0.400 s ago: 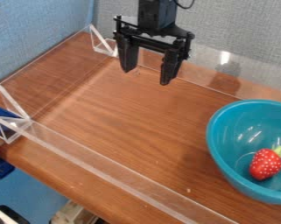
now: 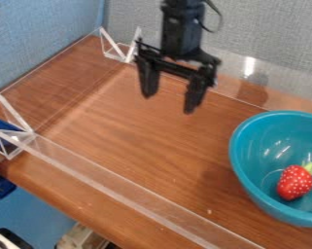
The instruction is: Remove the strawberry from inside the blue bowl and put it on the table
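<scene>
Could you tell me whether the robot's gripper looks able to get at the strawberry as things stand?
Probably yes: the gripper is open and empty, and the strawberry lies uncovered in the blue bowl, though the rim may need clearing.

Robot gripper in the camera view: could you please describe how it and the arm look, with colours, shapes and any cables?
The black two-fingered gripper has a wide crossbar and two chunky, dark fingers that narrow toward blunt tips. Above it, the visible part of the dark robot arm is slim and upright, with a thin black cable looping beside its top. I see no readable markings.
</scene>
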Action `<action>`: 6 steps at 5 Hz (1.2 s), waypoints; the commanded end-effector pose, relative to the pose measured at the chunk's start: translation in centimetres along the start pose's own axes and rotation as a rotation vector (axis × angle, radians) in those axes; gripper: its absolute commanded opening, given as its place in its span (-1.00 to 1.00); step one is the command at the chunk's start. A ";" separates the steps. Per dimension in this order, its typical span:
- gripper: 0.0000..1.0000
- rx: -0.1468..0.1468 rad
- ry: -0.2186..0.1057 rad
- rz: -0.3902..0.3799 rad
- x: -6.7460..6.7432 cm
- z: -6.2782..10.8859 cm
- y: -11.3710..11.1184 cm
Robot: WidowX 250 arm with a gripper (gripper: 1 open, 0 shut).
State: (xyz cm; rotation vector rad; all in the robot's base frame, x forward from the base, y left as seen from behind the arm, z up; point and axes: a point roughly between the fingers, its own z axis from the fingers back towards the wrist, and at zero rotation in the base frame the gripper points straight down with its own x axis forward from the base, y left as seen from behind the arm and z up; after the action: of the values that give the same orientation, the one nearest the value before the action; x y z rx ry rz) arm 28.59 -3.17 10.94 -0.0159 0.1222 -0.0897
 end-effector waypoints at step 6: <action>1.00 0.003 -0.054 -0.232 0.3 -2.9 -11.4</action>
State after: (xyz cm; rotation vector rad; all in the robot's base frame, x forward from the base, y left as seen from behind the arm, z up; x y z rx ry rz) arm 27.31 -14.21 6.97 -0.0161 0.1076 -0.3126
